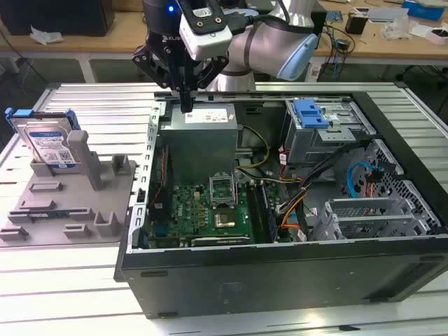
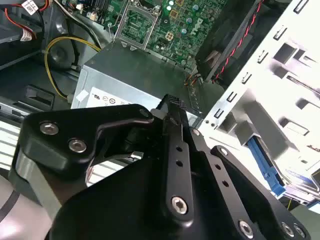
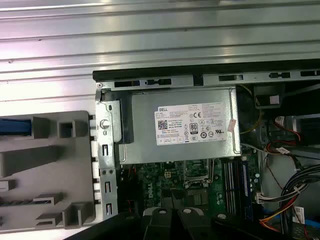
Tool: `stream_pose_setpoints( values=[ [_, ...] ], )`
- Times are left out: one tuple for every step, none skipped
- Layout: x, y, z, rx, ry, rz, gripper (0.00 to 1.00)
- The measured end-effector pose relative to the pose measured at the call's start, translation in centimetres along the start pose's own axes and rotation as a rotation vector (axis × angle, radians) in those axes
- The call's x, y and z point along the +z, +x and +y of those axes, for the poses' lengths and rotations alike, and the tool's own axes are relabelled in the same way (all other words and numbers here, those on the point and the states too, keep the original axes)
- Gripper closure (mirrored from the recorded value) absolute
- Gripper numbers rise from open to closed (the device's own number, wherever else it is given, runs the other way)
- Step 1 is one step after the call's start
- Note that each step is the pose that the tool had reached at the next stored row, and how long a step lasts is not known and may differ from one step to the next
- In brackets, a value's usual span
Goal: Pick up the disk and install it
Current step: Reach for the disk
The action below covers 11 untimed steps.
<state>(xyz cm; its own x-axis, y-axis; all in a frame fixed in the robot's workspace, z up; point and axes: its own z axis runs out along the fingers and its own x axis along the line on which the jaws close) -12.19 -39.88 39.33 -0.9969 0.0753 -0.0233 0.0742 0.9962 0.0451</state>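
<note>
Gripper [image 1: 187,106] closed and empty over the power supply [image 1: 203,136]; disk [image 1: 50,143] stands ungrasped in its rack [image 1: 70,210], nine o'clock from it in the exterior view; installation outstanding.

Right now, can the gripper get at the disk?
Probably yes: the disk stands upright in the grey holder outside the case, its top edge bare, and the gripper hangs over the power supply with nothing between them.

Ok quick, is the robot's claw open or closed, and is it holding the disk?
Gripper: closed, holding nothing. The disk stands apart in the grey holder.
</note>
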Motion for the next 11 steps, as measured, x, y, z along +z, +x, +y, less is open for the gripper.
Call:
stream_pose_setpoints(
  values=[
    [0.00, 0.00, 0.00, 0.000, 0.0000, 0.0000, 0.89],
    [0.00, 0.00, 0.00, 0.000, 0.0000, -0.0001, 0.89],
    [0.00, 0.00, 0.00, 0.000, 0.0000, 0.0000, 0.89],
    [0.00, 0.00, 0.00, 0.000, 0.0000, 0.0000, 0.89],
    [0.00, 0.00, 0.00, 0.000, 0.0000, 0.0000, 0.89],
    [0.00, 0.00, 0.00, 0.000, 0.0000, 0.0000, 0.89],
    [0.00, 0.00, 0.00, 0.000, 0.0000, 0.0000, 0.89],
    [0.00, 0.00, 0.00, 0.000, 0.0000, 0.0000, 0.89],
    [0.00, 0.00, 0.00, 0.000, 0.0000, 0.0000, 0.89],
    [0.00, 0.00, 0.00, 0.000, 0.0000, 0.0000, 0.89],
    [0.00, 0.00, 0.00, 0.000, -0.0001, 0.0000, 0.89]
  ],
)
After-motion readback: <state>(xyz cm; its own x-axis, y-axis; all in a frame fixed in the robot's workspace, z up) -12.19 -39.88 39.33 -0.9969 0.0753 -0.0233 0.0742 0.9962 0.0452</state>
